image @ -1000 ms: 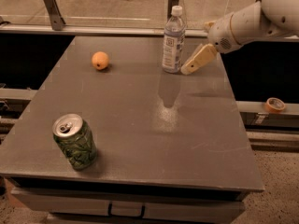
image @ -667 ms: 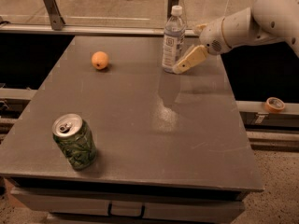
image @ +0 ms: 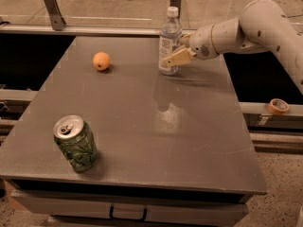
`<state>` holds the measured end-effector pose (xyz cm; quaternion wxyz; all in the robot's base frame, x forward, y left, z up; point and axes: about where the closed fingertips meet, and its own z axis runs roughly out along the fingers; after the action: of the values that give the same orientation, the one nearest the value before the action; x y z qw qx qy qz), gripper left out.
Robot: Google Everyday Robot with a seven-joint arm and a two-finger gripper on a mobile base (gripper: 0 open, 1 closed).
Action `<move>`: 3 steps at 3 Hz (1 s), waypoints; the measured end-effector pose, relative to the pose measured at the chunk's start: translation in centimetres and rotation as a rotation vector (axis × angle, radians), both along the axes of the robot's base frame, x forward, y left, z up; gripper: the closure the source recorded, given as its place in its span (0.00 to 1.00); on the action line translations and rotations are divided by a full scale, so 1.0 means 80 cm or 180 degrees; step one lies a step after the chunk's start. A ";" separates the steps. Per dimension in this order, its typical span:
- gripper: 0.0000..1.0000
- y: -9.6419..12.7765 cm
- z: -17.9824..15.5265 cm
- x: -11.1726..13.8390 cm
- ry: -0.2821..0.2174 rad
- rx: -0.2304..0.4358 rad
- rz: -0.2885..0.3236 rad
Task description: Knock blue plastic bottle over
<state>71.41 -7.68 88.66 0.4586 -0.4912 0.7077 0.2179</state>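
Grey, matte rectangular surface point(image: 189, 150) under warm light, with pale floor beyond its far edge and a dark gap down each side. Near the far edge, right of centre: slim, clear bluish plastic bottle point(image: 169, 41) with white screw cap and white-and-blue label, upright, tallest item in view. Against its lower right side, the tan claw point(image: 174, 58), tip at or touching the bottle just above the base; spread or pressed together, impossible to tell from this angle. Behind the claw, white jointed robot arm point(image: 246, 30) reaching in from the upper right, across the right edge of the surface. Left of the bottle and well apart from it, small round orange fruit point(image: 101, 61), also in the far half. Close to the near left corner, green patterned drink can point(image: 76, 143) with silver top, standing well apart from everything else. Wide bare stretch across the centre and the whole near right, with a faint sheen just in front of the bottle. Off the surface, low on the right, orange-brown roll of tape point(image: 278, 106) on a ledge.
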 end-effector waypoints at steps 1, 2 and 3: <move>0.64 0.006 0.006 0.004 0.0000 0.0071 -0.0004; 0.88 0.001 0.032 -0.006 -0.0161 -0.0197 0.0067; 1.00 -0.015 0.061 -0.028 -0.0370 -0.0875 0.0273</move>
<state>69.15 -8.89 93.50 0.4176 -0.5910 0.6815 0.1095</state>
